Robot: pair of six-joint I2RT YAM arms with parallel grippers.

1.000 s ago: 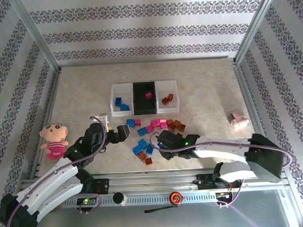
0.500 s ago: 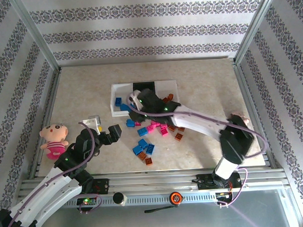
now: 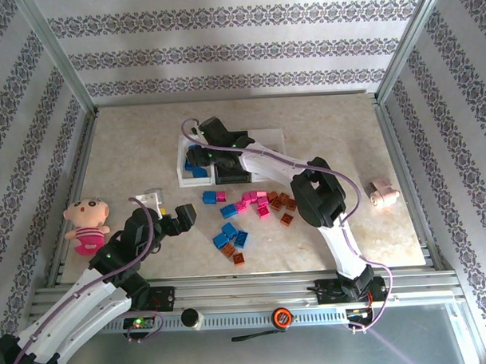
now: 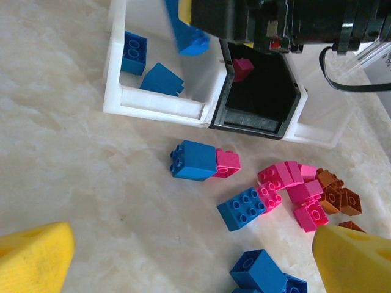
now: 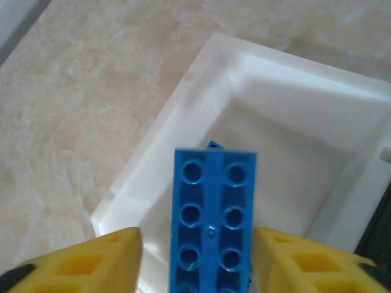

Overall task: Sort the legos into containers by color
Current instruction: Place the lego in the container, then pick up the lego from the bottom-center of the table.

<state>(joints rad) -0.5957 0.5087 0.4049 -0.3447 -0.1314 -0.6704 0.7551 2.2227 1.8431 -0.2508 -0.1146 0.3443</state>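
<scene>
Arms sit in very different poses: the right one reaches sharply bent across the table [image 3: 130, 146], its elbow raised to the right of the loose bricks [image 3: 256, 204] and its wrist turned leftward, so that the right gripper [image 3: 200, 151] hangs above the left white tray [image 3: 181, 172]. Seen from the right wrist, a long blue brick [image 5: 212, 213] lies stud-side up between the yellow fingers [image 5: 98, 259] over that tray's interior. It meets the finger on one side while a strip of tray shows on the other, as the fingers open to let it go. Two more blue pieces [image 4: 162, 79] rest in the same tray, and a pink brick [image 4: 242, 67] lies in the black tray [image 4: 256, 125] beside it. The left arm is folded low, elbow far out from its base, with the left gripper [image 3: 183, 217] held above bare table just left of the scattered blue, pink and orange-brown bricks; its fingers are spread wide with nothing between them. A doll [image 3: 86, 223] lies at the table's left edge.
</scene>
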